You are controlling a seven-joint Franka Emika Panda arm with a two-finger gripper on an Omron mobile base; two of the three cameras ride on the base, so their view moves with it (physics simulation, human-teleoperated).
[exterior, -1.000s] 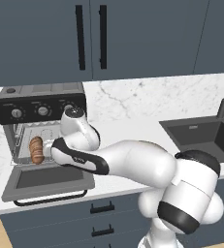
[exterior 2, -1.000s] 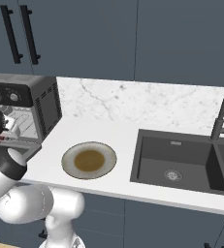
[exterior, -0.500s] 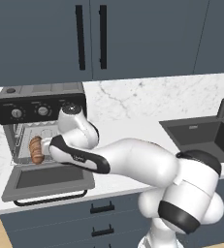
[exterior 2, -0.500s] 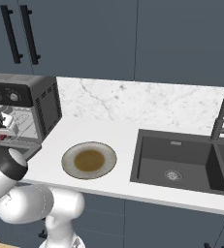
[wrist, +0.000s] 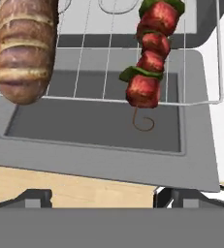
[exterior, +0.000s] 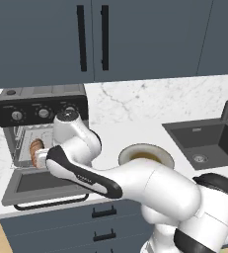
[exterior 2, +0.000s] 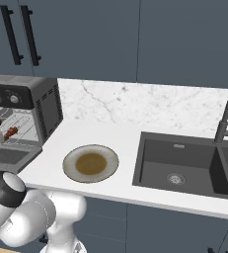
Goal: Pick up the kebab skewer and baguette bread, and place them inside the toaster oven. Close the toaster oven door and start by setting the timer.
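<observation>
Inside the toaster oven (exterior: 41,126), the baguette (wrist: 24,48) and the kebab skewer (wrist: 150,58) both lie on the wire rack (wrist: 108,72), the loaf toward its left edge and the skewer toward its right edge, well apart from each other. Neither is gripped: the gripper (wrist: 101,196) hangs just in front of the rack, jaws spread wide with nothing between them. Below the rack's front edge the oven door (wrist: 108,140) lies folded down flat. On the countertop (exterior 2: 120,148) beside the oven sits a round plate (exterior 2: 91,163).

Glossy white arm, seemingly black joints
</observation>
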